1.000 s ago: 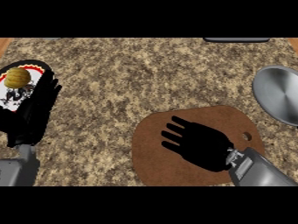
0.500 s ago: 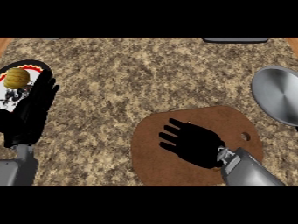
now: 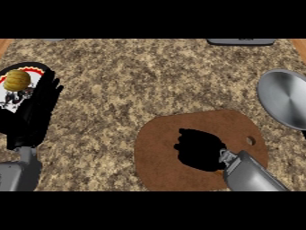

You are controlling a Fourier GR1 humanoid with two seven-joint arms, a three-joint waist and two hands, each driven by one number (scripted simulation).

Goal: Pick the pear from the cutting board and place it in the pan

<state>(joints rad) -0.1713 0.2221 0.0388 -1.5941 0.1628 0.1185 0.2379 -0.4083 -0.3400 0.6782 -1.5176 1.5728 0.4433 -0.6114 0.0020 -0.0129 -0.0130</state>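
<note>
No readable text, labels, numbers anywhere.

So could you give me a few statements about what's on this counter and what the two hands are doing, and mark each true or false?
1. The right hand is over the brown cutting board, fingers curled. True.
2. The pan already holds a pear. False: its grey inside shows nothing in it.
3. The left hand rests open at the view's left, fingers up. True.
4. A yellowish round item lies on the cutting board. False: it sits on the patterned plate at far left.
5. The pan is right of the cutting board. True.
</note>
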